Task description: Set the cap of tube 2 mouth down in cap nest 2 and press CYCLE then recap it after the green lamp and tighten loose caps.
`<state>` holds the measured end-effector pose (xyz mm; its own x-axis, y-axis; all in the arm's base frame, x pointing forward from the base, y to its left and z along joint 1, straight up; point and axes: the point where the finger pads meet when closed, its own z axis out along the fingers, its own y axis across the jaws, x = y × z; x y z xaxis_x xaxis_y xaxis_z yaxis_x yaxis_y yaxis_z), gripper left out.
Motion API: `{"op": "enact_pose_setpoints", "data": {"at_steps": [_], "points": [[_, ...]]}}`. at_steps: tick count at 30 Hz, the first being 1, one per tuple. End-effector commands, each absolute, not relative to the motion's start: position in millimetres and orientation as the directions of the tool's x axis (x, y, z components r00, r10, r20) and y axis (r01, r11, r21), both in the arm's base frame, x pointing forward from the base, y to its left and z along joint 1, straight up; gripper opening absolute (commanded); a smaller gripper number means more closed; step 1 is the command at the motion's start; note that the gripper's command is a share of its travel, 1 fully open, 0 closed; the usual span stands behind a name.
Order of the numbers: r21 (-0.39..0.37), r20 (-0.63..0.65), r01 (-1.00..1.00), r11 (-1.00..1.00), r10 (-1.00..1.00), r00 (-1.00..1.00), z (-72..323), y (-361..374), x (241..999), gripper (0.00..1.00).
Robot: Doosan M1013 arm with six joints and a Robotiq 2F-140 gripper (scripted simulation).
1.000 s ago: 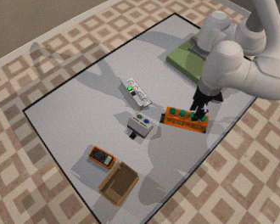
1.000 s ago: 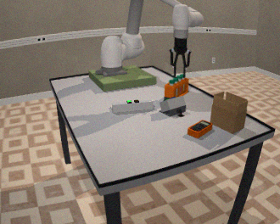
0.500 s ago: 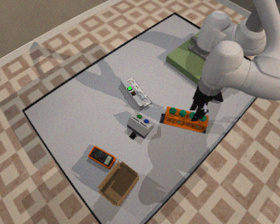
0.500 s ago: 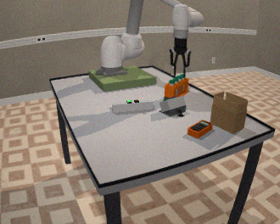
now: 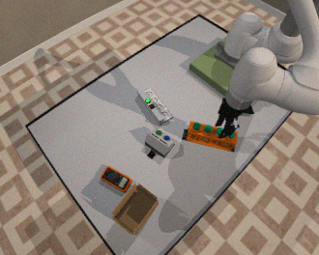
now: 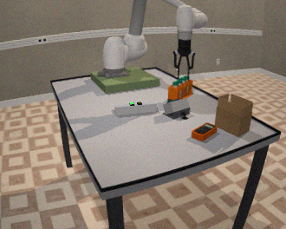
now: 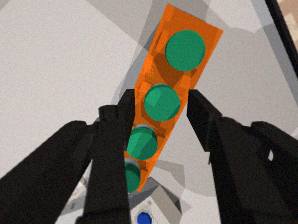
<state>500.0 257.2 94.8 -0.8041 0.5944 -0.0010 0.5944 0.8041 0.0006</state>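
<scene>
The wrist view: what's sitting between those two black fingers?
One green cap on the orange decapping station sits between the open gripper's fingers, with a gap on each side. The wrist view shows it best.

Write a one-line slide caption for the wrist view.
Open claw poised above the orange decapping station, fingers straddling one of four green caps, all seated on their tubes.

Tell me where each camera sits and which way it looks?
Top: high above, looking down on the table; the arm's elbow and base show.
Exterior: standing off past a table corner, facing the whole arm.
Wrist: on the arm's end, looking down between the open gripper fingers at green caps.
All three share the orange decapping station.
</scene>
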Motion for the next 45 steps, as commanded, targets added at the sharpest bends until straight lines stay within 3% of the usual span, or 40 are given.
{"op": "enact_pose_setpoints", "data": {"at_steps": [1, 9, 10, 24, 36, 45], "points": [[0.002, -0.001, 0.594, 0.805, 0.594, -0.805, 93.8, 257.3, 500.5, 0.41], [0.002, -0.001, 0.594, 0.805, 0.594, -0.805, 92.0, 257.3, 500.5, 0.41], [0.002, -0.001, 0.594, 0.805, 0.594, -0.805, 92.0, 257.3, 500.5, 0.30], [0.002, -0.001, 0.594, 0.805, 0.594, -0.805, 92.0, 257.3, 500.5, 0.30], [0.002, 0.000, 0.860, 0.510, 0.860, -0.510, 91.7, 257.3, 500.5, 0.30], [0.002, 0.001, 0.955, 0.297, 0.955, -0.297, 91.6, 257.3, 500.5, 0.30]]}}
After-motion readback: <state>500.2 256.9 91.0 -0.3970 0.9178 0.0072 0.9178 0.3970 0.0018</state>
